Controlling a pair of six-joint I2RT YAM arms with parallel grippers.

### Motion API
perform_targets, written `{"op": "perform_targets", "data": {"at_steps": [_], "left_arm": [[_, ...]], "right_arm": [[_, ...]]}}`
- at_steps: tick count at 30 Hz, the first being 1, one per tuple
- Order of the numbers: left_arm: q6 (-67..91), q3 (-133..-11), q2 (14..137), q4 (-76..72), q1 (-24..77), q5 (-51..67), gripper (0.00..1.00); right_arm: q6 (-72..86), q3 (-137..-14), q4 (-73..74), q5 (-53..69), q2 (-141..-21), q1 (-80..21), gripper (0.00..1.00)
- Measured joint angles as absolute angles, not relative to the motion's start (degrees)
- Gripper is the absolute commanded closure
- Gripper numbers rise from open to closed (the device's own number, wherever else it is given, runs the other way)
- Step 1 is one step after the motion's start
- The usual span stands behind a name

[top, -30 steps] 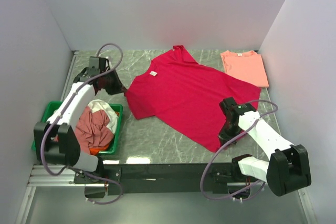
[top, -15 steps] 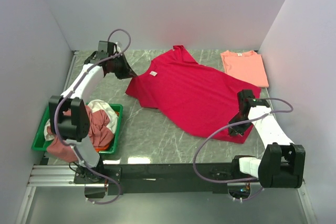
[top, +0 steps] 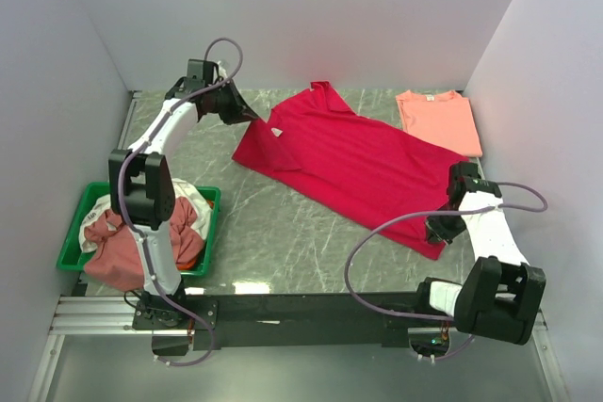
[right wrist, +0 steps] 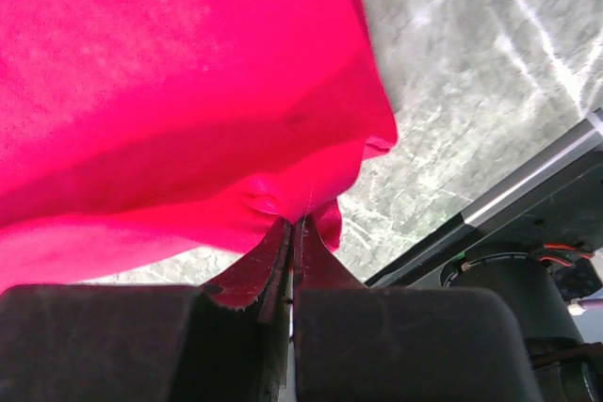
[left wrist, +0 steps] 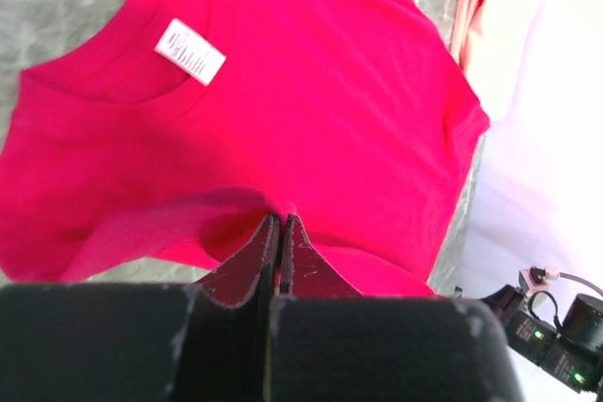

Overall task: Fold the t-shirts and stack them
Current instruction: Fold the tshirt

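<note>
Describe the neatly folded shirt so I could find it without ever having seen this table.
Start at the grey marbled table and go to its far right corner by the wall. The salmon-pink t-shirt lies there as a neat flat rectangle, unlike the bright red t-shirt spread across the middle or the crumpled clothes in the green tray at the left.

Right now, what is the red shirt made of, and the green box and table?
Red t-shirt: soft cloth, probably cotton, matte; it wrinkles and drapes. Green tray: likely plastic, smooth with a stiff rim. Table: grey-green marble look with pale veins, slightly shiny; real stone or print, I can't tell.
</note>
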State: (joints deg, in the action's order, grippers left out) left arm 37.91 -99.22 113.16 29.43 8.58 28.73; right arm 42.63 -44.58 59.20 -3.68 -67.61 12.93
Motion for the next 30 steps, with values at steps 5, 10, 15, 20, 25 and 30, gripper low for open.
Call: {"op": "perform_targets", "data": {"at_steps": [5,10,15,20,25,30], "left_arm": [[38.7,-102.9,116.6,28.4,9.3,30.4,0.99],[38.7,-106.4,119.5,28.1,10.0,30.9,0.99],[39.0,-108.1,120.6,27.8,10.2,30.9,0.99],[40.0,-109.3,121.0,27.2,10.2,30.7,0.99],[40.2,-111.2,122.6,27.1,10.2,30.6,0.99],[40.2,-111.7,124.8,27.3,10.2,30.1,0.99]], "right_arm": [[41.6,-44.8,59.1,-4.1,-67.6,15.6,1.00],[40.4,-45.9,58.9,-4.8,-68.0,17.6,1.00],[39.1,-48.5,58.0,-5.3,-70.1,18.8,1.00],[38.2,-50.0,56.9,-5.7,-72.7,19.8,1.00],[37.4,-51.2,55.9,-6.0,-76.0,20.2,1.00],[36.7,-52.6,54.7,-6.1,-79.6,20.3,1.00]]}}
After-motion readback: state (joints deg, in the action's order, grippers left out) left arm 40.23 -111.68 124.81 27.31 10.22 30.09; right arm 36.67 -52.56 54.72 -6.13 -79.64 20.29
